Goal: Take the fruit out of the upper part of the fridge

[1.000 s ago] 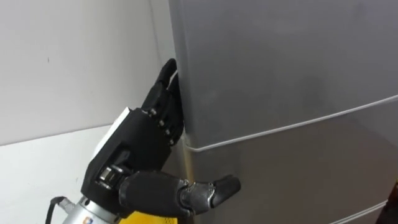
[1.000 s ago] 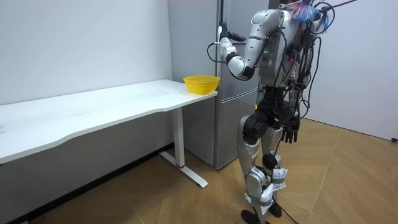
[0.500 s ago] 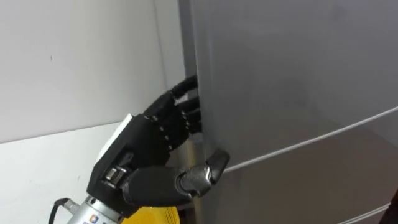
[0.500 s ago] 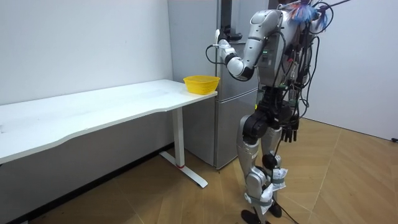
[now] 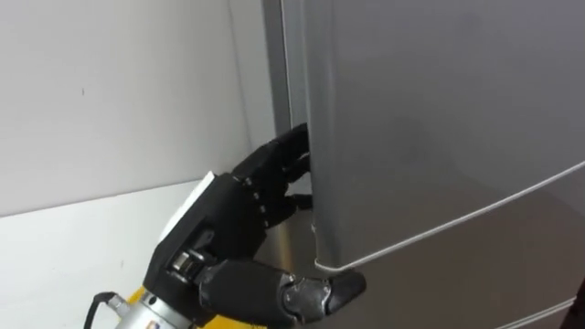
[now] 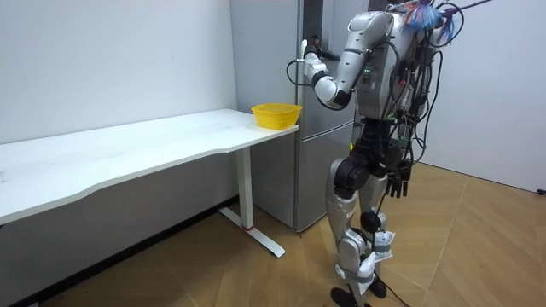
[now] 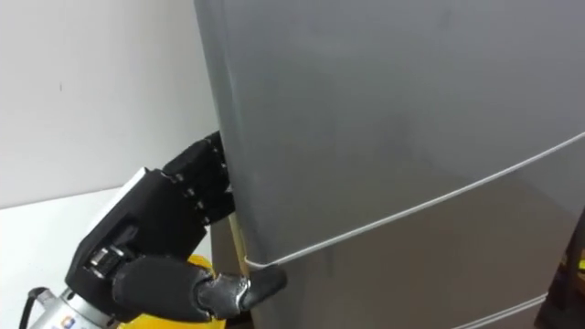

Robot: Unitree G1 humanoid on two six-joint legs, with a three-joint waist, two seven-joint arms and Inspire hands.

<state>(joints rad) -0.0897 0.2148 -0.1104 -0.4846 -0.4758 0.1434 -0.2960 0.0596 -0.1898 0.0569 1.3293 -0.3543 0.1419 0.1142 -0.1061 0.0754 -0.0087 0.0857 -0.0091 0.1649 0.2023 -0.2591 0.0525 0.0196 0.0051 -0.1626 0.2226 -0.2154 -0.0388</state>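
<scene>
evidently the edge of the upper fridge door (image 5: 439, 137) was gripped by the left hand (image 5: 222, 233), fingers curled round it; the right hand (image 6: 398, 182) was held low, fingers slack.

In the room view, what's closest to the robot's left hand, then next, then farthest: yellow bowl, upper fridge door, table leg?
1. Upper fridge door: right at the left hand.
2. Yellow bowl: below it, on the white table.
3. Table leg: lowest, down toward the floor.

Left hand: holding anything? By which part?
The left hand grips the upper fridge door by its side edge near the lower corner, fingers hooked round it. The right hand hangs at its side.
</scene>
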